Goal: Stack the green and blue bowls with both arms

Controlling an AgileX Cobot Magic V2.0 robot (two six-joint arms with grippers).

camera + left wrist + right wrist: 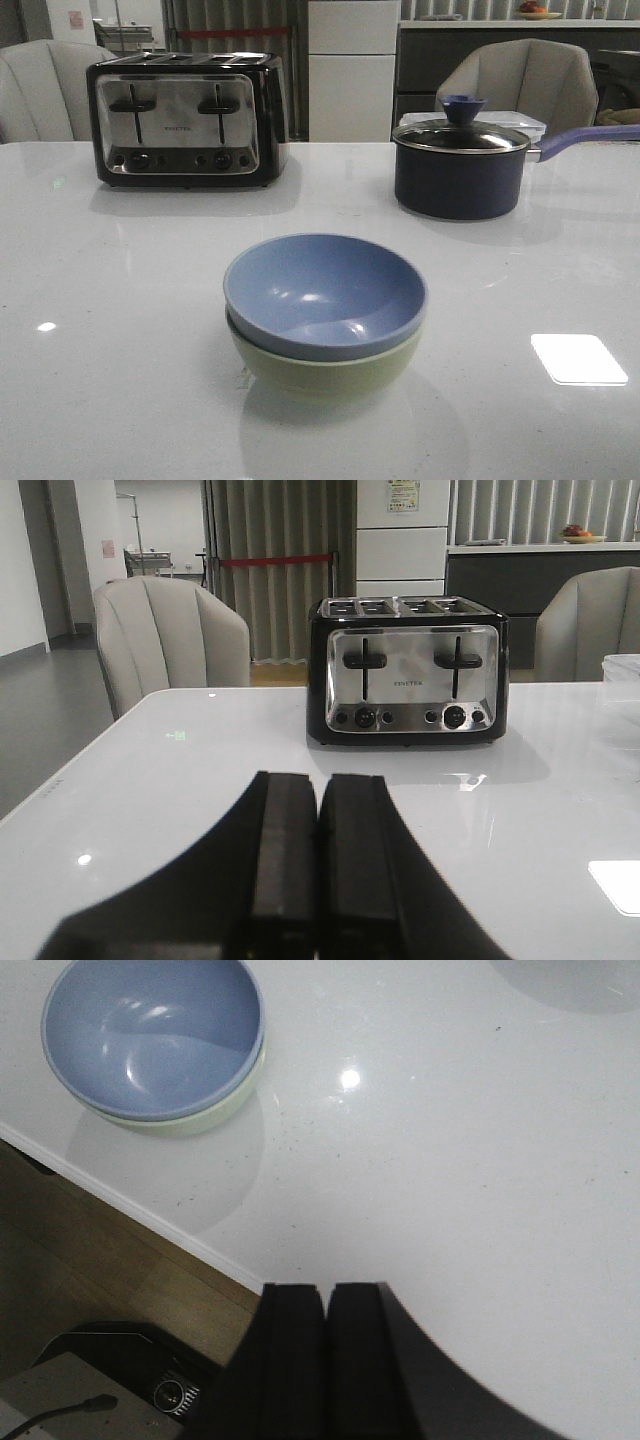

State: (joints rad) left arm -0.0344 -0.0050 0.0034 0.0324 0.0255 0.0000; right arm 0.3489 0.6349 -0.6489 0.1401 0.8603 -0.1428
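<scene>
Nearest the robot on the white table [120,330], the blue bowl [325,290] sits nested inside the green bowl [325,372], so the 2 are already stacked; only the green one's pale sage wall and rim show beneath the periwinkle rim. Both are round, smooth and matte, the blue interior catching a few soft highlights. The right wrist view shows the same stack close to the table's near edge, with the right gripper [327,1360] well apart from it, its 2 black fingers pressed together and holding nothing. The left gripper [318,880] likewise has its fingers closed against each other, empty, above bare tabletop. Farther back, at about 11 o'clock from the bowls, stands a black and chrome 4-slot toaster [187,118]; a small brand word sits on its front panel, too blurred to read. At about 1 o'clock is a dark navy saucepan [460,165] with a glass lid and a long purple handle.
</scene>
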